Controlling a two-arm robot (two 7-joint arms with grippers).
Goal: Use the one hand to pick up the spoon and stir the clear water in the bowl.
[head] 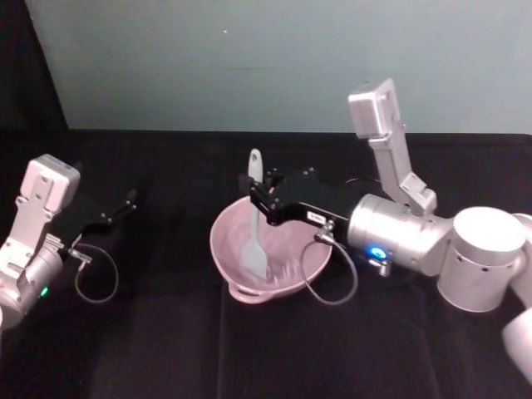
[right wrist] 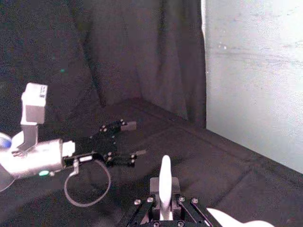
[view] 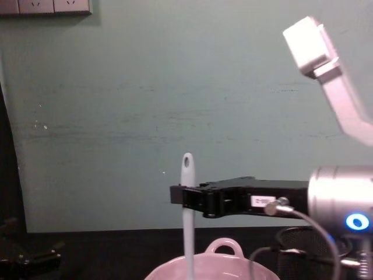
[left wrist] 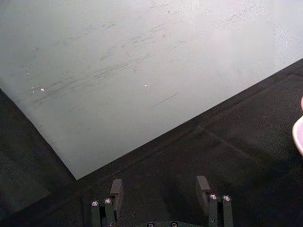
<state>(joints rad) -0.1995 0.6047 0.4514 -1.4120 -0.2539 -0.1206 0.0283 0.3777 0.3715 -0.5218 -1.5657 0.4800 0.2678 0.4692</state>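
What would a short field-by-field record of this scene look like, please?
right tool: shut on the spoon's handle, above the bowl's far side
spoon: roughly upright, blade down inside the bowl
bowl: pale pink, standing on the black table
water: only faint glints on the bowl's inside
left tool: open, holding nothing, idle at the robot's left over the table
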